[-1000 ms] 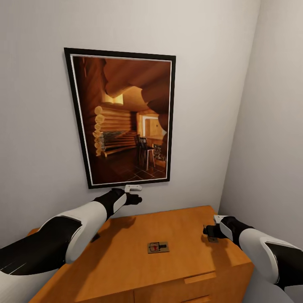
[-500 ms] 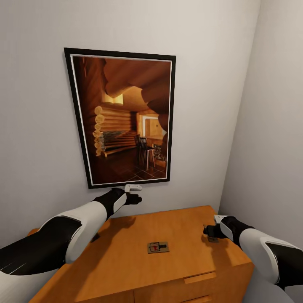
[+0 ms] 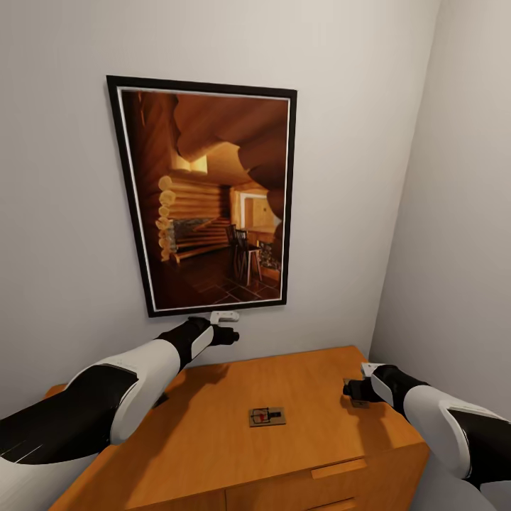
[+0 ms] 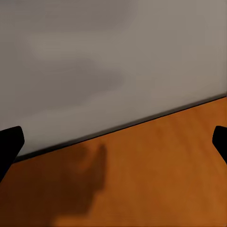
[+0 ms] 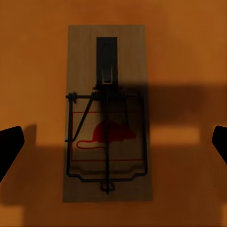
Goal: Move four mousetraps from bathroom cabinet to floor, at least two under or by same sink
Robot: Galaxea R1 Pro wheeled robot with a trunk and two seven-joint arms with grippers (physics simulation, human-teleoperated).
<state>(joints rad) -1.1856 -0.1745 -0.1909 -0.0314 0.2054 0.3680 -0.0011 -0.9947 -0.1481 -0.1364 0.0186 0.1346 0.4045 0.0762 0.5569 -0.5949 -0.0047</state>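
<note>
We're facing a grey wall (image 3: 64, 177) with one framed picture (image 3: 206, 195), above the cabinet (image 3: 213, 454), its front cut off below. Three traps: one trap (image 3: 267, 416) mid-top, one mostly hidden behind our left forearm, another (image 5: 108, 113) partly hidden under our right gripper (image 3: 355, 394), which hovers low with fingers spread wide. Left gripper (image 3: 228, 333) reaches toward the wall, raised, fingers (image 4: 9, 144) wide too.

My head camera looks down over the cabinet (image 3: 298, 440) top toward the wall; my left wrist camera faces its back edge closely; my right wrist camera looks straight down at a mousetrap (image 5: 108, 113)
</note>
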